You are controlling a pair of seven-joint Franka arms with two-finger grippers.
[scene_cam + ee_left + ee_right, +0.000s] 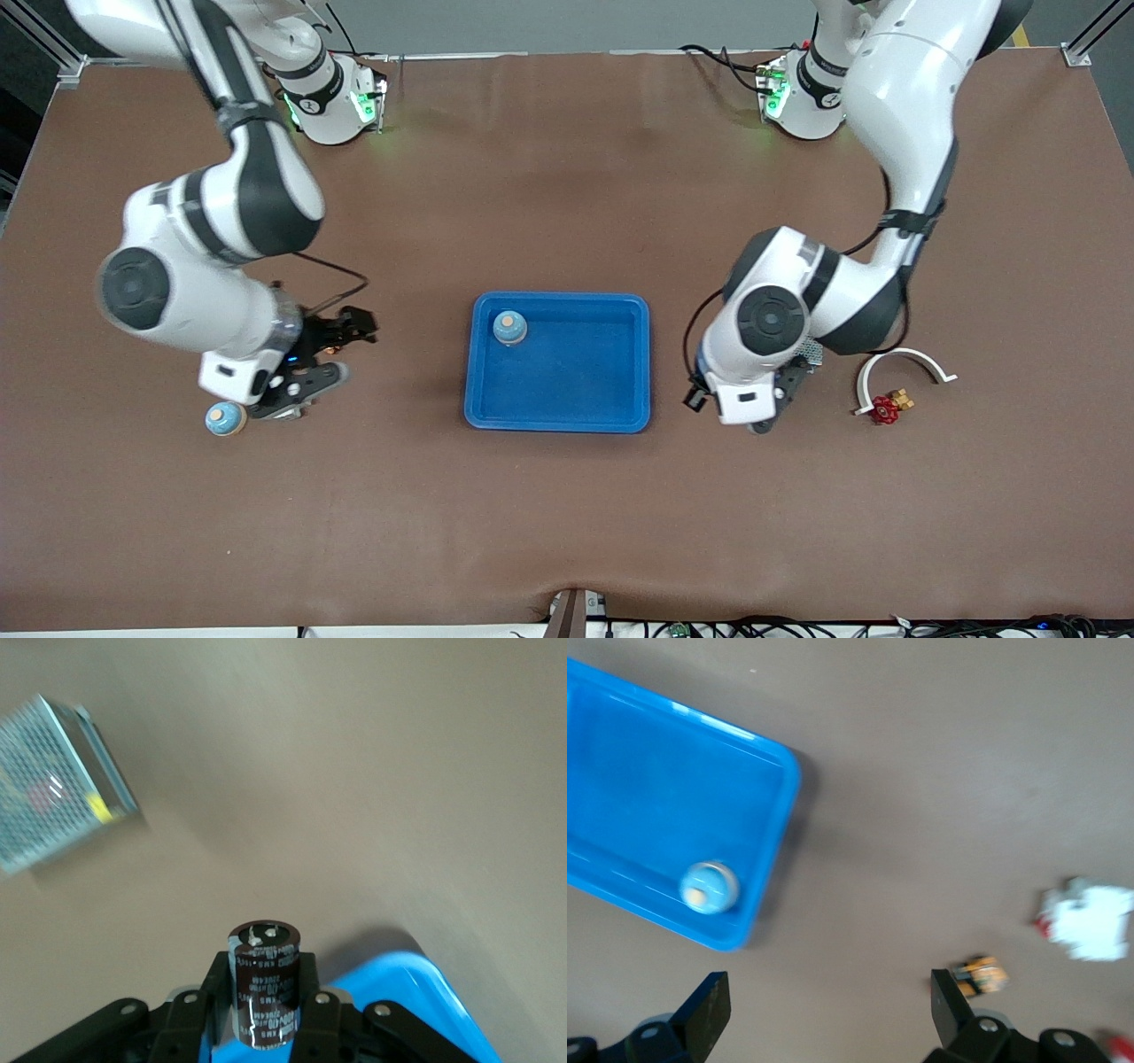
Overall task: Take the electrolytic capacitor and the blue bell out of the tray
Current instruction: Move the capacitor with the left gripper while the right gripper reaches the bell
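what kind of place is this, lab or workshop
Most likely a robotics lab: two white arms bolted to a brown-covered table, a blue tray set between them, and cables along the table's edge.

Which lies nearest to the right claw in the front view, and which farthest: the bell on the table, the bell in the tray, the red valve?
1. The bell on the table, right beside the open right claw, at the right arm's end.
2. The bell in the tray, mid-table in the blue tray.
3. The red valve, at the left arm's end.
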